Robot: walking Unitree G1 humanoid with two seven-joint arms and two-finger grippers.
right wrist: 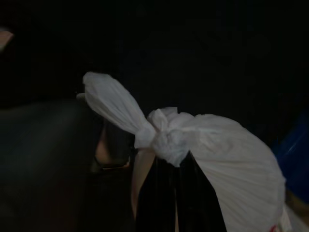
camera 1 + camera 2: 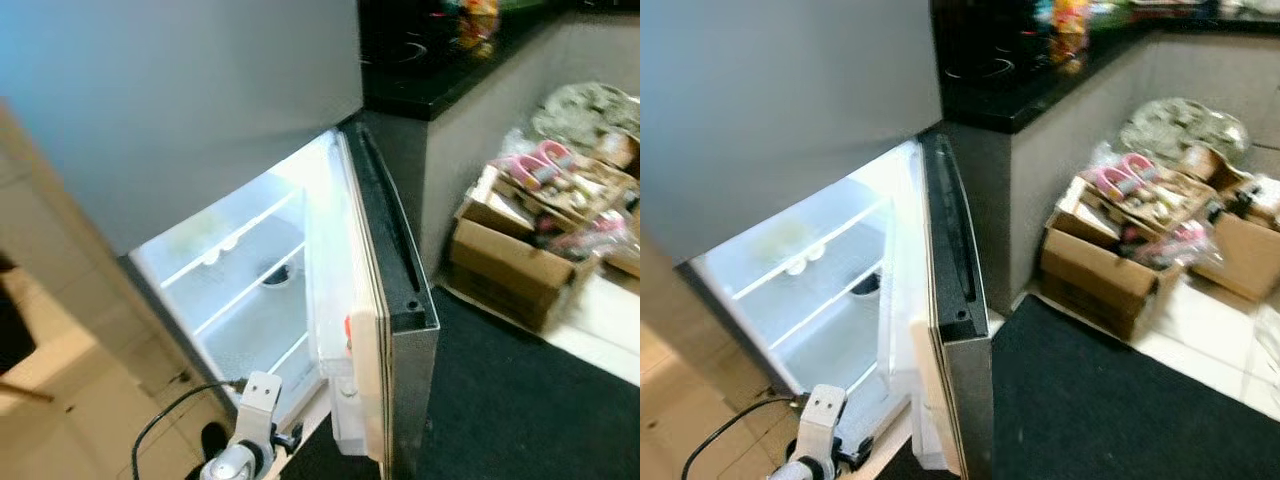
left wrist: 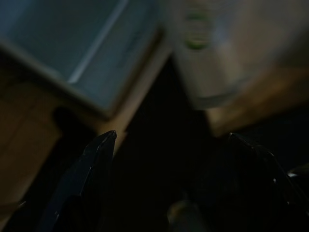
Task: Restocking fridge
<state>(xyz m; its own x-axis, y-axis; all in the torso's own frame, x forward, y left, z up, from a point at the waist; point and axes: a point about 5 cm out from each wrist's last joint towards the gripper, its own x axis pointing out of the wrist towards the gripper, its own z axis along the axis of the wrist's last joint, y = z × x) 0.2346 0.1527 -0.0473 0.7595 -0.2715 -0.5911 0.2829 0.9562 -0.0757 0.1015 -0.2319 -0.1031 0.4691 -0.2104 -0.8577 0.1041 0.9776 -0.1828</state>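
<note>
- The fridge (image 2: 250, 270) stands open, its door (image 2: 385, 300) swung out toward the black mat (image 2: 500, 400); the lit shelves hold only a few small items.
- The left gripper (image 3: 171, 140) hangs low by the fridge's bottom corner, jaws spread wide and holding nothing.
- The right gripper's jaws are clamped on a knotted white plastic bag (image 1: 203, 145) in the dark right wrist view.
- The bag's long axis runs from its tied ear down to its full belly, knot end pointing away from the jaws.
- Risk, as I judge it: thin plastic could slip or tear, or the swinging bag could catch the door edge.
- 2 cardboard boxes (image 2: 520, 250) crowd the floor nearby.
</note>
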